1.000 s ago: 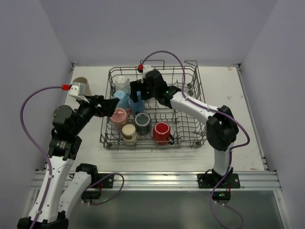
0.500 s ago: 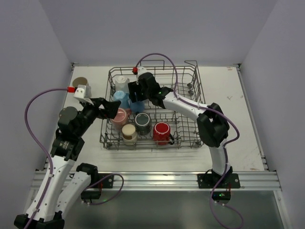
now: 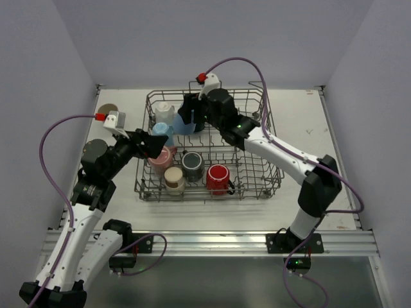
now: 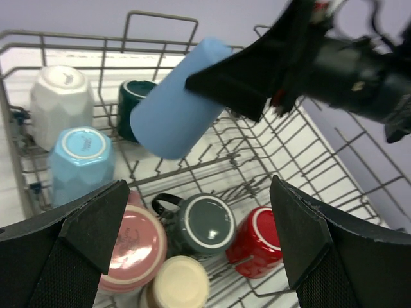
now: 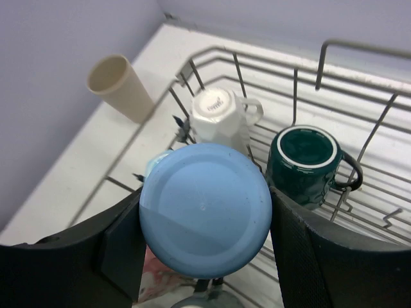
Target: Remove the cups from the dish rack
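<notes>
stretched over the dish rack [image 3: 250, 173], the right end effector [image 3: 186, 119] grips one blue cup [image 4: 176, 106] above seven racked cups [image 3: 192, 163]; the left end effector [image 3: 152, 144] gapes, empty.

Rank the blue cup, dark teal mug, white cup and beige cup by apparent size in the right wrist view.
1. blue cup, though it sits closest to the camera
2. dark teal mug
3. white cup and beige cup look about alike, so they are not ranked
</notes>
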